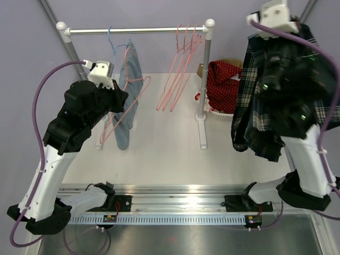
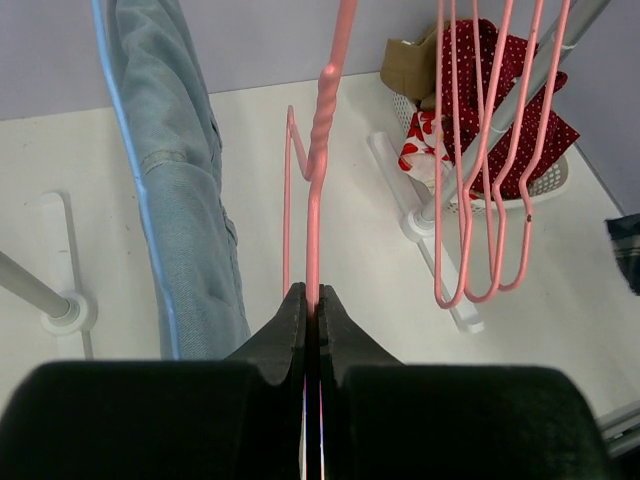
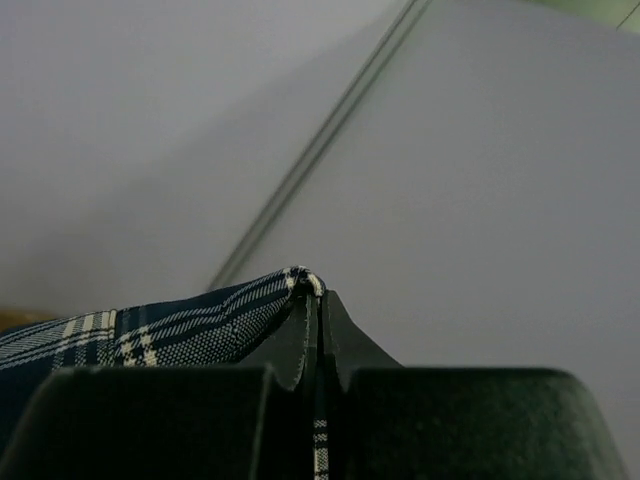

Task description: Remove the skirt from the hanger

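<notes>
My right gripper (image 3: 318,292) is shut on a fold of the dark blue plaid skirt (image 3: 170,330) and holds it high at the right. In the top view the skirt (image 1: 255,117) hangs free behind my right arm, off any hanger, and the fingers are hidden. My left gripper (image 2: 312,290) is shut on the wire of a bare pink hanger (image 2: 318,180). In the top view this gripper (image 1: 121,101) holds the hanger (image 1: 139,94) tilted in front of the rack's left part.
A grey clothes rack (image 1: 138,30) stands across the back. A denim garment (image 1: 129,79) hangs on it on a blue hanger, with three empty pink hangers (image 1: 178,69) to the right. A white basket (image 1: 223,113) of red dotted cloth sits behind the rack's right post.
</notes>
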Motion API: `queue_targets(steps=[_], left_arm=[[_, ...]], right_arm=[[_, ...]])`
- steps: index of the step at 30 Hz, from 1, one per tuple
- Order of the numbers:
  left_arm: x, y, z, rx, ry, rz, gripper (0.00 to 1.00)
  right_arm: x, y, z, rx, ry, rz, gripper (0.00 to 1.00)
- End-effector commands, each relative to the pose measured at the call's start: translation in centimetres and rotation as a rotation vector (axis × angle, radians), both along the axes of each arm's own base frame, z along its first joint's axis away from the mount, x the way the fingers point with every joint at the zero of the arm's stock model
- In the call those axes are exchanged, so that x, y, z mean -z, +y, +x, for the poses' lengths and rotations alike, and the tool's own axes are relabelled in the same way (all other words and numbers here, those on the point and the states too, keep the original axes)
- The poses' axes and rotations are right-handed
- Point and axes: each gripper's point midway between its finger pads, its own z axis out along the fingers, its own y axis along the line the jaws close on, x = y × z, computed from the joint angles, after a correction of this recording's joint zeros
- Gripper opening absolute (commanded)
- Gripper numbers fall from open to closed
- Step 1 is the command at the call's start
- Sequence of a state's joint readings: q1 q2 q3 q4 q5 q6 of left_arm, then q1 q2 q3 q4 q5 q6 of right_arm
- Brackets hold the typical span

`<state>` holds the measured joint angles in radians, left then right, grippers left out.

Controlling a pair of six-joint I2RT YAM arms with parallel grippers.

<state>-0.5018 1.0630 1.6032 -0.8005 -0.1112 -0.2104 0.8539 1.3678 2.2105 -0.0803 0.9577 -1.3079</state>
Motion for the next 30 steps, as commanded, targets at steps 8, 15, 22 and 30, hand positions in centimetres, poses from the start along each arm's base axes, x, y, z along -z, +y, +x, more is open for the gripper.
queue_targets(steps=[8, 15, 22, 30], left_arm=[[-1.1, 0.7, -1.0, 0.024, -0.072, 0.035, 0.0], [-0.8, 0.0, -0.1, 0.033, -0.077, 0.025, 0.0], [-3.6, -0.7, 1.4, 0.031, -0.113, 0.024, 0.0], [-8.3, -2.4, 5.4, 0.006, -0.178, -0.002, 0.0]], right_arm=[[4.8, -3.5, 14.6, 0.047, -0.052, 0.346, 0.0], [4.0, -1.8, 21.7, -0.006, -0.194, 0.367, 0.0], [22.8, -5.2, 33.9, 0.085, 0.159, 0.544, 0.02], [35.6, -3.8, 31.2, 0.072, 0.383, 0.7, 0.99]])
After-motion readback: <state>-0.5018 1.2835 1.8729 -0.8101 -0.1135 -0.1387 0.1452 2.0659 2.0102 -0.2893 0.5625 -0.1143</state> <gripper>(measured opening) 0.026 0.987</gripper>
